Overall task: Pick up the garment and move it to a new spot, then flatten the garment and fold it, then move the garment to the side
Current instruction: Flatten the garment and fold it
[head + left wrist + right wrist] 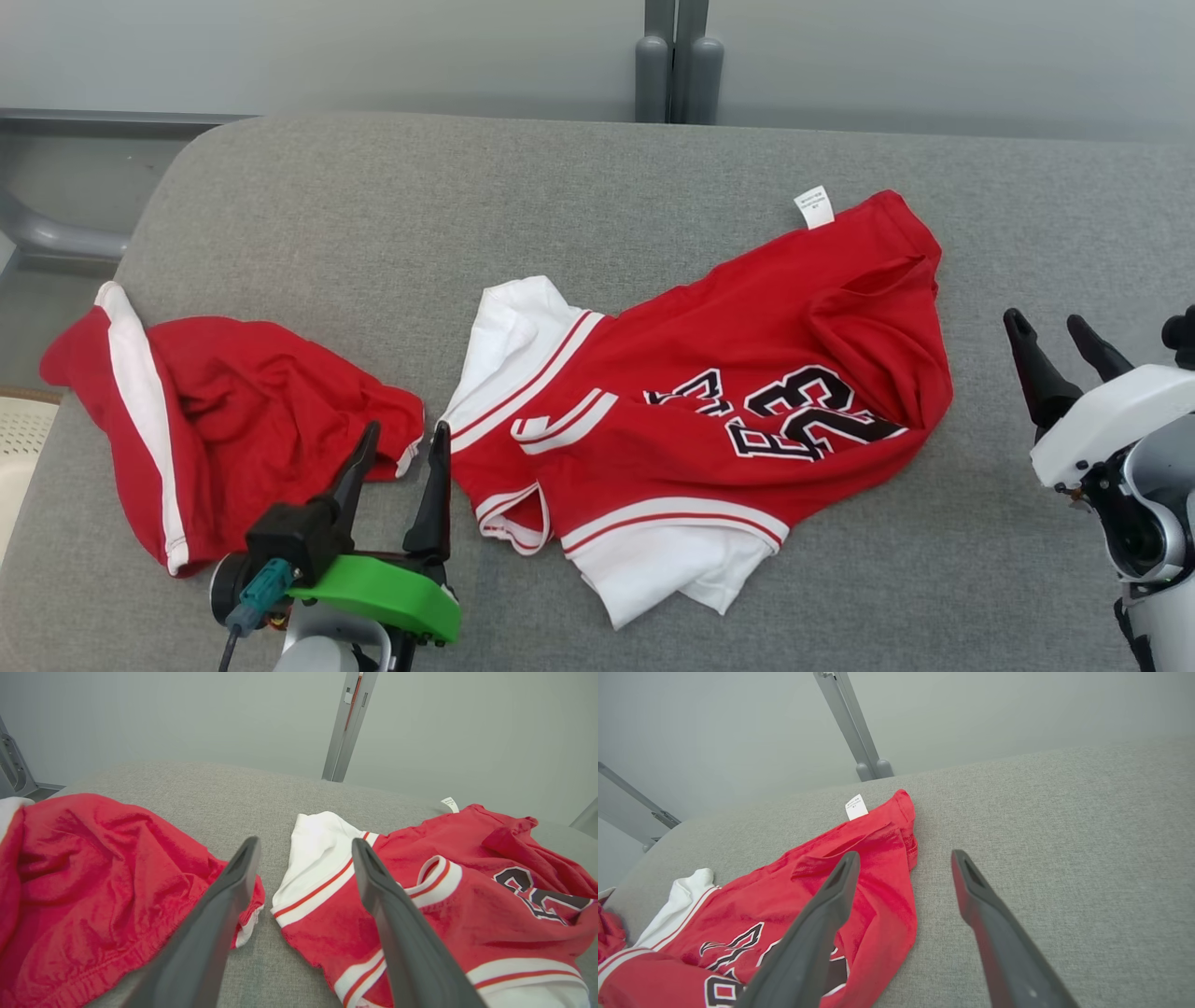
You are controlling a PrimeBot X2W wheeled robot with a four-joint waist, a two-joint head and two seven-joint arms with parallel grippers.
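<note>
Loosely crumpled white-trimmed red jersey point(709, 336), flat coarse-woven grey surface point(373, 215)

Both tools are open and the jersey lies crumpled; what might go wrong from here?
The left tool hovers between the red shorts and the jersey, so closing there might catch the shorts' hem. The jersey lies doubled over itself, so a pinch may take several layers and resist flattening.

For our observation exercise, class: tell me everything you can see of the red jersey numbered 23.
The red jersey looks like soft knit, with white panels striped red, a black white-edged 23 and a white tag at its far edge. It lies crumpled, folded over itself, on the grey cushion, held by nothing.
</note>
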